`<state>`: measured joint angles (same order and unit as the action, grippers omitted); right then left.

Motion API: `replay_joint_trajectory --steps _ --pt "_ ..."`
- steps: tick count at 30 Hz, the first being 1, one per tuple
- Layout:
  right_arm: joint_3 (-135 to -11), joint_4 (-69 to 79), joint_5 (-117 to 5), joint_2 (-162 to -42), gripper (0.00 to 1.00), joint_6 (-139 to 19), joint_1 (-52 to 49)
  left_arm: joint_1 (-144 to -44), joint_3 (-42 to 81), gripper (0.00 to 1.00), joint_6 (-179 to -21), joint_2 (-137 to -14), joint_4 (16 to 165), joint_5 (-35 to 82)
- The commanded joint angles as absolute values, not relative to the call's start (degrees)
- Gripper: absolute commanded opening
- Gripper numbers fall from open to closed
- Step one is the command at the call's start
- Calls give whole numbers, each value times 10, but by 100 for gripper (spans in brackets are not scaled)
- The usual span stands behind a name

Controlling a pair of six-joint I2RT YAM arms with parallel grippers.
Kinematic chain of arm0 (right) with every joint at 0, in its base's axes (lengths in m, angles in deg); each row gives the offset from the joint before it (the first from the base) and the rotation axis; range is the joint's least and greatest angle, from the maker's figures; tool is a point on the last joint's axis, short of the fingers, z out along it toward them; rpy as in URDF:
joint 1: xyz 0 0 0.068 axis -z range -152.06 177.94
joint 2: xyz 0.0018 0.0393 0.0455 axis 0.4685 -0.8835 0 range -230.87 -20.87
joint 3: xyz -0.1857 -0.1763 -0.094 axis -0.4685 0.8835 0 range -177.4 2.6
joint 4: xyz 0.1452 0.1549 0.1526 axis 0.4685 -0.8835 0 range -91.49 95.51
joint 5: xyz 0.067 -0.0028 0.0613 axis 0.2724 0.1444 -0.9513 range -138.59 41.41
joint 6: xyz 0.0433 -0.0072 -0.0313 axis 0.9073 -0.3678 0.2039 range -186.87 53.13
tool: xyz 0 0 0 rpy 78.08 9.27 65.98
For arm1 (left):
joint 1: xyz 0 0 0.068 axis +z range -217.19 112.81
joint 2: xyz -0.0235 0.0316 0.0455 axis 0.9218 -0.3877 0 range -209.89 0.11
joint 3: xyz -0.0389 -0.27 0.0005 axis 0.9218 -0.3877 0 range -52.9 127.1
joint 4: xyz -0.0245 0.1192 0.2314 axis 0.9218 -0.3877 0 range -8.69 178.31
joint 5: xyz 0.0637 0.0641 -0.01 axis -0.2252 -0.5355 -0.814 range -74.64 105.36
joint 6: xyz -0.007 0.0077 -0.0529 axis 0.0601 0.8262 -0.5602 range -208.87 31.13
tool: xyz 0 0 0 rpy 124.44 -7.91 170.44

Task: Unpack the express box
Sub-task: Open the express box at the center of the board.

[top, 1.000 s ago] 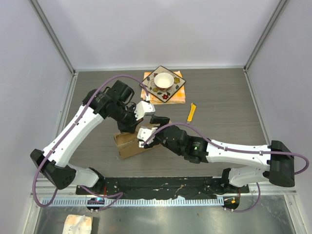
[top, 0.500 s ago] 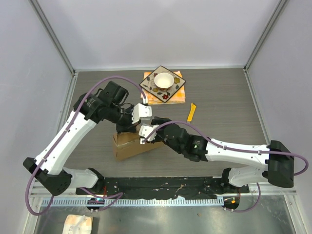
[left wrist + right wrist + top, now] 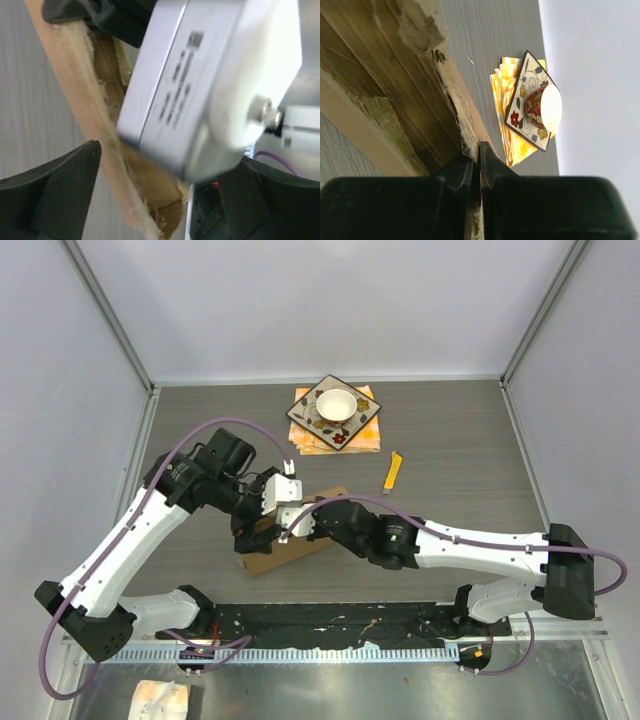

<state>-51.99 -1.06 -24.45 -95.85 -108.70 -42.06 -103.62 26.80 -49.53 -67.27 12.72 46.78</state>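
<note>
The express box (image 3: 292, 552) is a flat brown cardboard box in the middle of the table, with both grippers over its left part. My right gripper (image 3: 291, 523) is shut on a torn edge of the box's flap (image 3: 451, 107); in the right wrist view its jaws (image 3: 479, 159) pinch the cardboard with no gap. My left gripper (image 3: 262, 506) hovers just left of it, open. In the left wrist view its dark fingers (image 3: 50, 200) stand wide apart around the box's ragged edge (image 3: 107, 150) and the right gripper's white body (image 3: 210, 80), gripping neither.
A patterned square plate (image 3: 318, 424) with a white bowl (image 3: 336, 403) rests on a yellow-orange cloth (image 3: 366, 436) at the back. A small yellow tool (image 3: 393, 470) lies to the right of the box. Grey walls enclose the table on three sides.
My left gripper has opened, let go of the box and moved toward the near side. My right gripper has closed on the flap's edge. The box now lies lower and flatter.
</note>
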Motion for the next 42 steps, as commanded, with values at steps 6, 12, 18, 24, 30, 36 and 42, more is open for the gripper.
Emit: replay_joint_trajectory --steps 6,12,18,24,30,36,42 --pt "-622 -127 -174 -988 2 -995 -489 -1039 242 100 -567 -669 128 473" --pt "-650 -148 -173 -979 1 -948 -532 -1039 187 100 -578 -655 216 410" --pt "-662 -154 -184 -958 1 -889 -558 -1039 145 100 -585 -655 256 385" --pt "-644 -137 -211 -928 1 -836 -571 -1039 146 97 -593 -633 319 337" --pt "-608 -120 -198 -902 1 -821 -576 -1034 206 100 -586 -618 290 328" --pt "-597 -105 -191 -892 1 -821 -576 -1034 198 100 -582 -589 242 397" --pt "-608 -108 -198 -888 1 -819 -576 -1035 142 100 -531 -591 232 473"
